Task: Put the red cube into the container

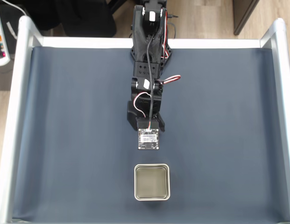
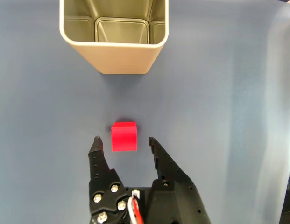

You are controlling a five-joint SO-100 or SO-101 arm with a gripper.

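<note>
Your end effector [image 2: 123,140] is gaping open, holding nothing, with the red cube [image 2: 124,136] sitting between its fingertips. The container [image 2: 114,49] is standing beyond the cube on the desk [image 2: 229,116], nothing lying between them.

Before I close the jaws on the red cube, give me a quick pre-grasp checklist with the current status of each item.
1. Jaws open wider than the red cube: ok.
2. Cube centred between the fingertips of the gripper in the wrist view: ok; it sits between them, slightly nearer the left one.
3. Jaws low enough to grip the cube's sides: cannot tell.
4. Cube free of obstructions on the dark blue mat: ok.
5. Container upright and empty: ok; its inside shows bare in both views.
6. Path from cube to container clear: ok; nothing lies between them on the mat.
</note>
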